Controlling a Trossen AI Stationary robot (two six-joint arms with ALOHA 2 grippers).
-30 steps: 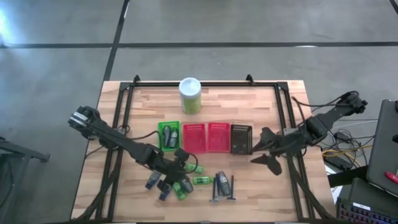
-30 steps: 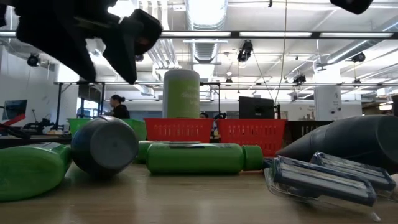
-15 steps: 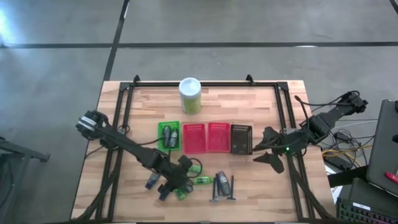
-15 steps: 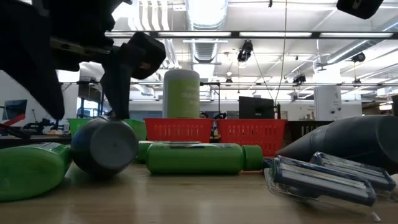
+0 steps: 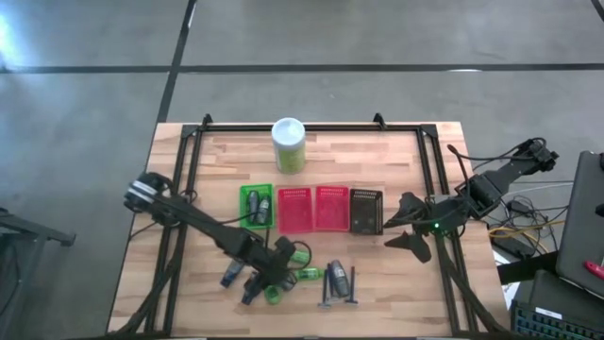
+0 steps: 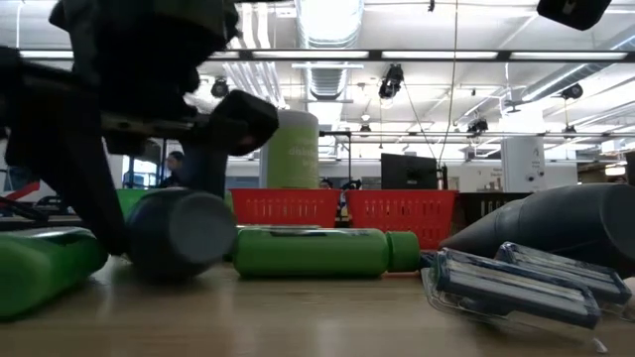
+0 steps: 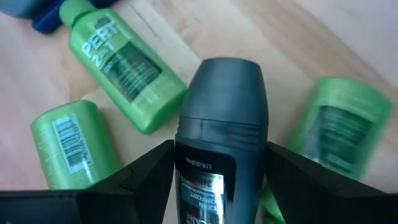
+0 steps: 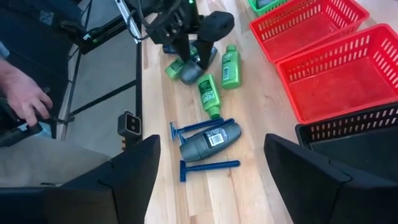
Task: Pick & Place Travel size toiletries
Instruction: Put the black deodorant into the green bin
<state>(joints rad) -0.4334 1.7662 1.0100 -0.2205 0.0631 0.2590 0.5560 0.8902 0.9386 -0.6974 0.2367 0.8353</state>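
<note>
1. Left wrist view: left gripper (image 7: 217, 180) straddles a grey tube (image 7: 221, 124) in the near-left pile, jaws apart either side, not clamped.
2. Tube looks light, stiff, slick and round; grip mid-body, or it may roll.
3. Green bottles (image 7: 121, 53) lie beside it.
4. Right gripper (image 5: 408, 231) waits far right, jaws apart.

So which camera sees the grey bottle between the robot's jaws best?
The left wrist view: the grey bottle fills the picture between the left gripper's open jaws, green bottles beside it. The low view shows only its round end. The high view hides it under the arm; the right wrist view shows it far off.
</note>
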